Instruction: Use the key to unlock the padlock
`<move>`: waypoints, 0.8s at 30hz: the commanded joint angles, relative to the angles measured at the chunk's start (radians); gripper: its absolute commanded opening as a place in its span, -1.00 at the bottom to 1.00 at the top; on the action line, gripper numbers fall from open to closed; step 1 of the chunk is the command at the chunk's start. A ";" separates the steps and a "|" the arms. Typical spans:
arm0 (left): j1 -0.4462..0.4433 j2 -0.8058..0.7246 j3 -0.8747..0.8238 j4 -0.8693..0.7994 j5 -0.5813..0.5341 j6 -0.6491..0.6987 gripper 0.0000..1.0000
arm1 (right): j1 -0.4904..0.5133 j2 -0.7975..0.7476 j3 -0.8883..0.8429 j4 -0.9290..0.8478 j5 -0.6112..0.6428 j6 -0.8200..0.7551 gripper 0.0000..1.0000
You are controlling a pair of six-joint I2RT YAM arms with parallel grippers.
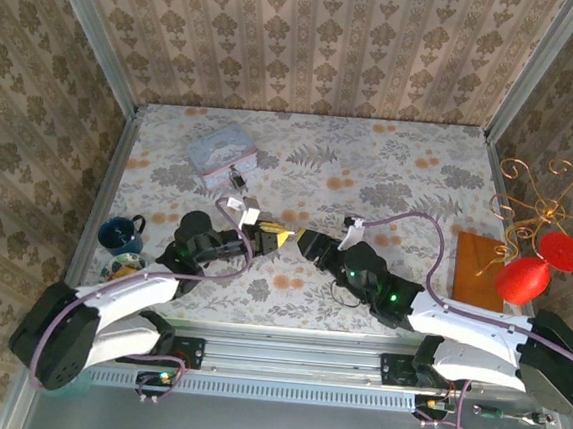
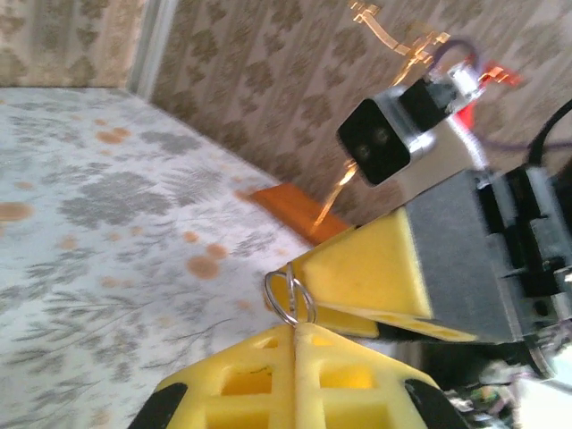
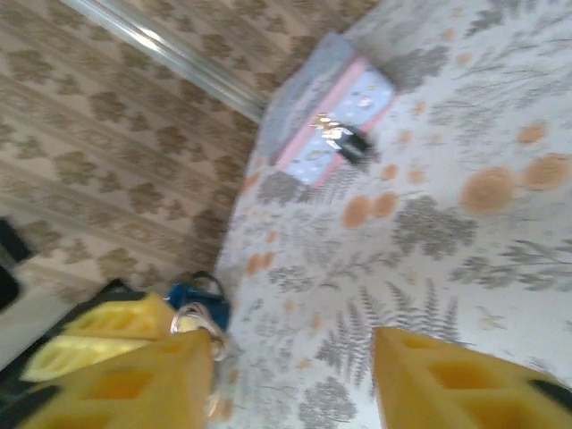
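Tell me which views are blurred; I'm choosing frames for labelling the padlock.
Top external: sharp, evenly lit, though the padlock is tiny. Left wrist: metal ring crisp, background soft. Right wrist: smeared throughout, the padlock a dark blur.

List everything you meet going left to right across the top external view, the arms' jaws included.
blue mug → pale blue tin → left gripper, jaws shut → right gripper, jaws open → flat orange card → red ornament
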 commanded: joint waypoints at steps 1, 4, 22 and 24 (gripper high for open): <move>-0.087 -0.033 0.114 -0.435 -0.316 0.277 -1.00 | -0.027 -0.049 0.088 -0.316 0.090 -0.038 0.23; -0.161 0.051 0.234 -0.675 -0.594 0.397 -1.00 | -0.070 -0.066 0.115 -0.489 0.113 0.005 0.25; -0.271 0.441 0.560 -1.143 -0.964 0.520 -1.00 | -0.146 -0.155 0.047 -0.670 0.064 0.155 0.31; -0.259 0.547 0.627 -1.249 -1.039 0.492 -1.00 | -0.146 -0.149 0.049 -0.667 0.057 0.157 0.31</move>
